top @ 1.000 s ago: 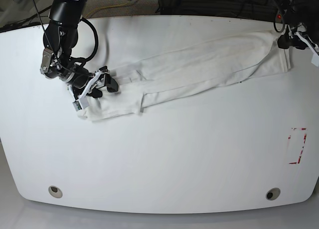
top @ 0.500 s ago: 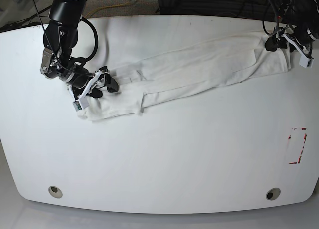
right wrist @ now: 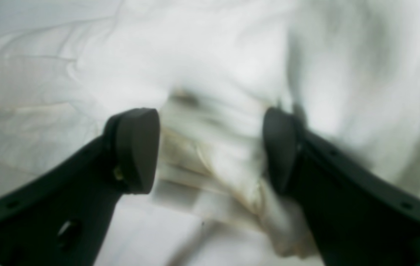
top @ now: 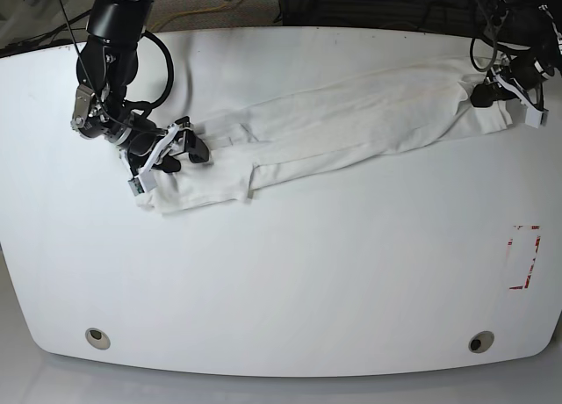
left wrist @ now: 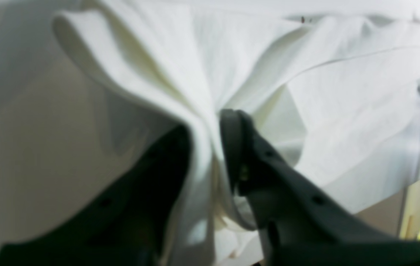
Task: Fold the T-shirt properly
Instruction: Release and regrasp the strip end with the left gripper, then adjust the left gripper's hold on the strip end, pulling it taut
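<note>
T-shirt: lies in a long band across the table.
Handling: we judge it soft, light, floppy; take the ends.
Left gripper: jaws pinch the cloth.
Right gripper: jaws apart, straddling cloth.

Both wrist views are soft with blur. The T-shirt spills past the bottom edge of the left wrist view, and it has no printed graphics. In the base view the left gripper is small but readable.

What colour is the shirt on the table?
The T-shirt is plain white all over; no print shows. The base view shows it best.
</note>
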